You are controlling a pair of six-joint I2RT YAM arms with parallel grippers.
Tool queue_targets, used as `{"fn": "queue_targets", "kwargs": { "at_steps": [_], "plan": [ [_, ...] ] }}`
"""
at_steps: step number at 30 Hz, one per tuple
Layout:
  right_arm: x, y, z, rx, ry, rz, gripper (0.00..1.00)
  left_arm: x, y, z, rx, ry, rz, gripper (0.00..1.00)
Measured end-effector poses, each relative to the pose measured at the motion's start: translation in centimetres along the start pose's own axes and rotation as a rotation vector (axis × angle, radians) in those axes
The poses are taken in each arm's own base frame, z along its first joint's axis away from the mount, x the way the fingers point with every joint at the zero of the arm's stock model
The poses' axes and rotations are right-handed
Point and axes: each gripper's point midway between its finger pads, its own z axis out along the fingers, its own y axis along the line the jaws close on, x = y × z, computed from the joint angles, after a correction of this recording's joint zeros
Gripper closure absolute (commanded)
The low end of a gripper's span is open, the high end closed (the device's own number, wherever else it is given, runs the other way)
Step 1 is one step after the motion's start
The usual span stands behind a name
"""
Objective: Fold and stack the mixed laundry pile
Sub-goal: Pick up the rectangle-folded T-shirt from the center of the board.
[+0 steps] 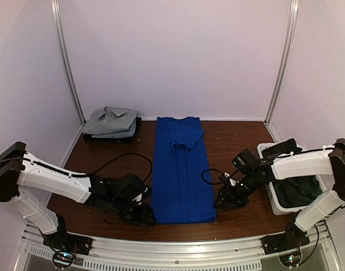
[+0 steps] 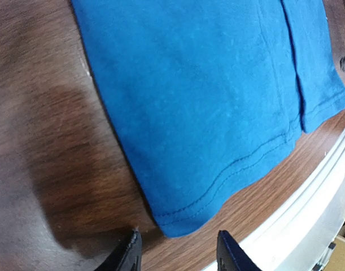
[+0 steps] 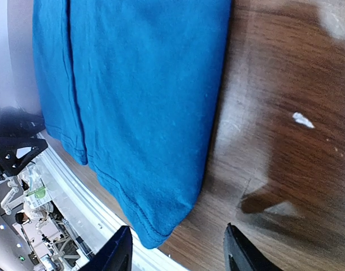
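Note:
A royal-blue shirt (image 1: 182, 169), folded into a long strip, lies flat in the middle of the wooden table (image 1: 234, 141). My left gripper (image 1: 147, 217) sits low at its near left corner, open. In the left wrist view that hem corner (image 2: 178, 223) lies just ahead of the open left gripper (image 2: 179, 240), ungripped. My right gripper (image 1: 220, 200) stands open at the near right corner. In the right wrist view the blue shirt (image 3: 144, 84) ends in a corner between the spread fingers of the right gripper (image 3: 177, 228). A folded grey shirt (image 1: 111, 121) rests on a dark piece (image 1: 137, 129) at the back left.
A white bin (image 1: 274, 151) stands at the right edge with a dark green garment (image 1: 299, 191) inside. The metal rail (image 1: 178, 248) runs along the table's near edge, close behind both grippers. Black cables (image 1: 124, 159) trail over the table by the left arm.

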Motion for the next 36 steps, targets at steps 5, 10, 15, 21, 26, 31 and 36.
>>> {"fn": "queue_targets", "kwargs": {
  "at_steps": [5,10,15,21,26,31,36],
  "plan": [
    [1.3,-0.4,1.4,-0.018,0.016,0.005,0.48,0.2,0.3,0.1,0.007,-0.037,-0.068,0.53],
    [1.7,0.4,2.4,-0.053,0.012,-0.025,0.59,0.2,0.6,-0.1,0.012,-0.057,-0.105,0.54],
    [2.5,-0.1,2.6,-0.046,0.009,-0.043,0.65,0.4,1.1,-0.4,0.012,-0.073,-0.135,0.55],
    [3.8,-0.9,2.4,-0.06,-0.001,-0.05,0.67,0.6,1.5,-0.7,0.028,-0.087,-0.137,0.56],
    [3.6,-0.4,2.4,-0.092,-0.01,-0.037,0.66,0.2,0.9,-0.4,0.054,-0.097,-0.123,0.55],
    [3.5,0.0,2.7,-0.121,-0.008,-0.021,0.67,-0.2,0.1,-0.1,0.101,-0.115,-0.125,0.55],
    [3.5,0.2,3.1,-0.157,-0.005,-0.014,0.78,-0.3,-0.5,0.5,0.134,-0.111,-0.143,0.63]
  ]
}}
